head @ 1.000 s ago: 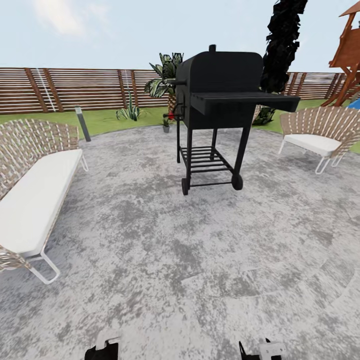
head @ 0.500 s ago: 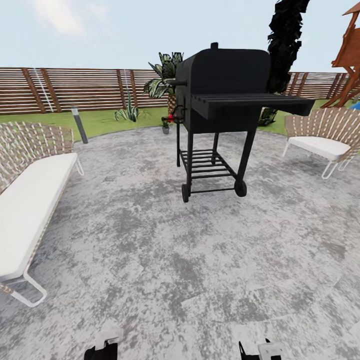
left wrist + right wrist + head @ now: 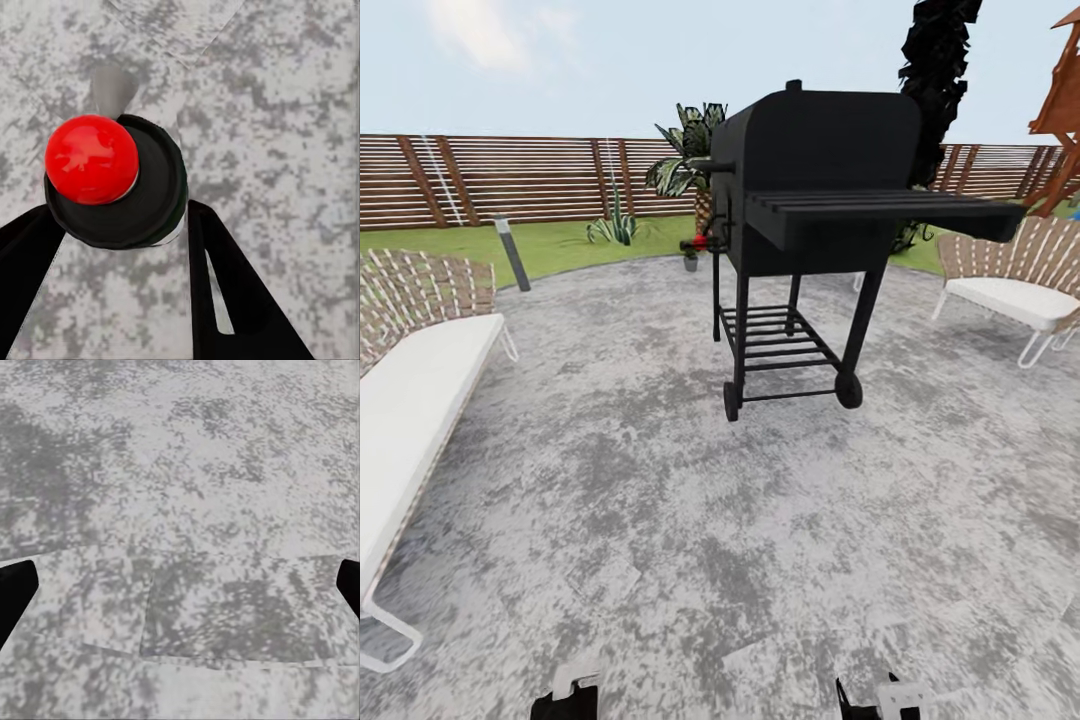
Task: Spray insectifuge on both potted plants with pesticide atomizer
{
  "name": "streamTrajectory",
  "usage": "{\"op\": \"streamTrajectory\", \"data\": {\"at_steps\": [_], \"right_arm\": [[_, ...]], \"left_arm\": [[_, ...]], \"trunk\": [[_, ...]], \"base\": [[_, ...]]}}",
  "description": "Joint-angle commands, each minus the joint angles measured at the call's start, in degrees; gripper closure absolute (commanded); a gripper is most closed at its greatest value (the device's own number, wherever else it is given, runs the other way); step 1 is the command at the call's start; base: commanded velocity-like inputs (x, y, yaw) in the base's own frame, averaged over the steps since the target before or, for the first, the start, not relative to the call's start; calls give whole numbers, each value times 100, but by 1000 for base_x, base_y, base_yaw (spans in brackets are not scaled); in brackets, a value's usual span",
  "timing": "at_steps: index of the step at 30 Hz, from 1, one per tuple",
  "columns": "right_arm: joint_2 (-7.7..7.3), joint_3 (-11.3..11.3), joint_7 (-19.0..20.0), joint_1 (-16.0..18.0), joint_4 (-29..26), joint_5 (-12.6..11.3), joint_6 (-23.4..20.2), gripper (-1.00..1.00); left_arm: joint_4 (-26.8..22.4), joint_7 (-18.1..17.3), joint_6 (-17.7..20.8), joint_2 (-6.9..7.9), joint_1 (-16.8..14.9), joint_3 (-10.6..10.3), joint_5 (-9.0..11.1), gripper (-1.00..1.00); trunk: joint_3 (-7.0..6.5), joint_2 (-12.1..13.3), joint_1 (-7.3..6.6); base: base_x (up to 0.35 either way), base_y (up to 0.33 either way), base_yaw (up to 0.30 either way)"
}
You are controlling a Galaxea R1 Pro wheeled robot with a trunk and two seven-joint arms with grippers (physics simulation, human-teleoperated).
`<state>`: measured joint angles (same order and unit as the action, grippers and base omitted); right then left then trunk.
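My left gripper point(image 3: 120, 217) is shut on a small bottle, taken to be the pesticide atomizer point(image 3: 112, 180); from above it has a red round top, a black body and a grey spout. My right gripper point(image 3: 180, 585) is open over bare paving, its dark fingertips at the picture's edges. In the head view both grippers, left point(image 3: 565, 700) and right point(image 3: 880, 700), peek in at the bottom edge. A small potted plant point(image 3: 690, 255) stands at the patio's far rim beside the grill; its leaves are too small to make out. The second potted plant is out of view.
A black barbecue grill point(image 3: 810, 200) on wheels stands ahead on the grey patio point(image 3: 660, 480). A white-cushioned woven sofa point(image 3: 410, 400) lies at the left, a woven chair point(image 3: 1020, 280) at the right. Beyond are a bollard lamp point(image 3: 512, 252), an agave point(image 3: 615, 228), lawn and wooden fence point(image 3: 510, 180).
The whole head view has shifted: the camera has rolled forward, so the grill looms larger and the sofa and chair slide outward. Both grippers keep their places at the bottom edge.
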<state>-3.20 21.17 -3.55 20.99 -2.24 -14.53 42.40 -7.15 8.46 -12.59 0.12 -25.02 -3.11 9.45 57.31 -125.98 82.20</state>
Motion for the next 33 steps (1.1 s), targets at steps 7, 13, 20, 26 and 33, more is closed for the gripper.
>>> {"op": "streamTrajectory", "data": {"at_steps": [7,13,20,26,33], "right_arm": [[-12,15,-230,2,-5,-33,33,-100],[-3,57,-234,2,-5,-2,25,-100],[-60,50,-242,2,-5,3,30,-100],[-67,54,-243,2,-5,3,31,-100],[-67,58,-243,2,2,3,31,-100]], "left_arm": [[3,11,-17,6,-3,-36,48,100],[3,18,-23,6,-3,-36,48,100],[3,24,-24,6,-3,-38,48,100],[3,24,-24,5,-3,-40,48,100],[3,24,-25,1,-3,-41,48,100]], "trunk": [[5,-1,3],[14,-1,3],[54,-1,3],[93,-1,3],[140,-1,3]], "base": [[335,0,0],[335,0,51],[335,0,199],[275,0,210],[14,0,210]]}}
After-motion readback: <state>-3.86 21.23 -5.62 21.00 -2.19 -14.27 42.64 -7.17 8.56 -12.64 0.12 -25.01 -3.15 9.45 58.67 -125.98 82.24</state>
